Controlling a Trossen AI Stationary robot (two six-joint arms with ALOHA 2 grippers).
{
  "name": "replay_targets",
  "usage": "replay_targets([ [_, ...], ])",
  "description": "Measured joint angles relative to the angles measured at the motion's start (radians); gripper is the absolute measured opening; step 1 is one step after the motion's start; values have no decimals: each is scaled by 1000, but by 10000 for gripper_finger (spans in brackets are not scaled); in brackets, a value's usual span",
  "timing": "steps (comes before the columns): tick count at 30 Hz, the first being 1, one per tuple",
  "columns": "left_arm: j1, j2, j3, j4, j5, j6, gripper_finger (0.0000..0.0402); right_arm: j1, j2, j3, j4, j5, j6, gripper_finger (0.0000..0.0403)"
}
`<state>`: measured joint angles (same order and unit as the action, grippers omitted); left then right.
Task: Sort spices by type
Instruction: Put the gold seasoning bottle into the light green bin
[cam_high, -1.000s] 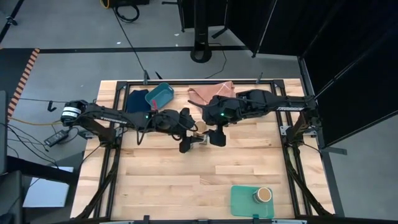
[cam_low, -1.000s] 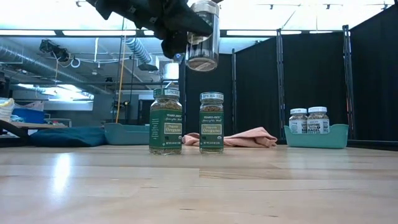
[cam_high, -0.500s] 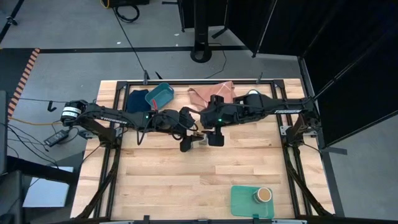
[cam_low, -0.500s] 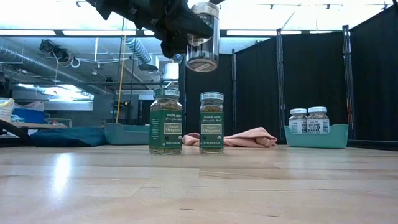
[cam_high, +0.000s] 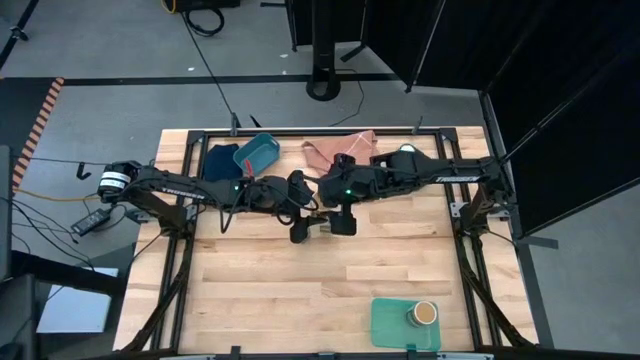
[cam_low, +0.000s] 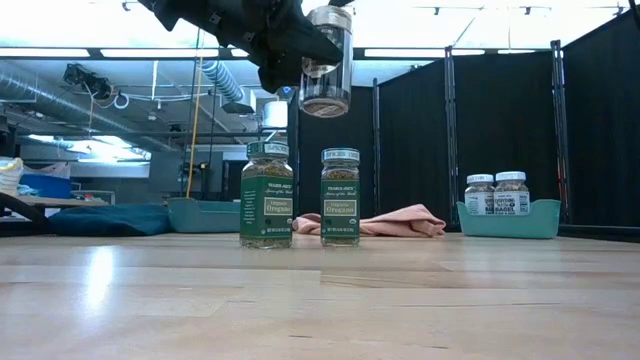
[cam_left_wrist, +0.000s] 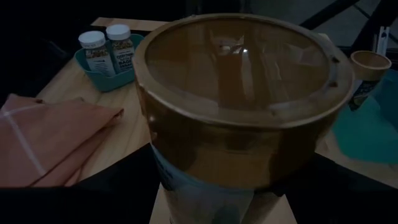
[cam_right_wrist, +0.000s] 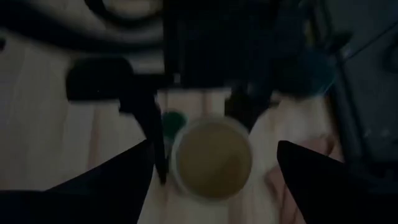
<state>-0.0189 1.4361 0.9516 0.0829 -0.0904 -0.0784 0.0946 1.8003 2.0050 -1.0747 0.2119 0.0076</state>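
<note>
My left gripper (cam_high: 312, 224) is shut on a tan-topped spice jar (cam_low: 325, 60) and holds it in the air above mid-table. That jar fills the left wrist view (cam_left_wrist: 242, 99). Two green-lidded oregano jars (cam_low: 267, 195) (cam_low: 340, 197) stand on their bases on the table below it. My right gripper (cam_high: 343, 221) hangs open over the held jar (cam_right_wrist: 211, 158), its fingers wide on either side and touching nothing. Two white-lidded jars (cam_low: 495, 190) stand in a teal bin. Another tan-topped jar (cam_high: 425, 314) stands on a green tray. My left gripper pinches the tan-topped jar between its two fingers (cam_low: 290, 55) on the upper part of the glass body (cam_low: 312, 62). The fingers come level from the table's left. The jar is upright and lifted clear, with the spice settled at its bottom.
The teal bin (cam_low: 508, 220) with the white-lidded jars sits far right. A second teal bin (cam_high: 256, 152) and a dark blue cloth (cam_high: 222, 158) lie far left, with a pink cloth (cam_high: 335, 148) to the right of them. The green tray (cam_high: 392, 322) sits at the near right. Bare wood lies along the near side.
My right arm has moved a little toward the table's left, bringing its gripper closer over the held jar. The left gripper and the jar have kept still.
</note>
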Motion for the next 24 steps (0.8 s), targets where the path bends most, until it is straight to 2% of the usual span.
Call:
replay_targets([
  [6,0,0,0,0,-2,0,287,18,-8,23,26,208,-60,336],
  [10,0,0,0,0,-3,0,287,32,-9,26,31,278,-47,332],
  [20,0,0,0,0,-17,0,287,42,-9,26,19,315,-7,320],
  [24,0,0,0,0,-17,0,287,41,-9,26,-14,234,-53,312],
])
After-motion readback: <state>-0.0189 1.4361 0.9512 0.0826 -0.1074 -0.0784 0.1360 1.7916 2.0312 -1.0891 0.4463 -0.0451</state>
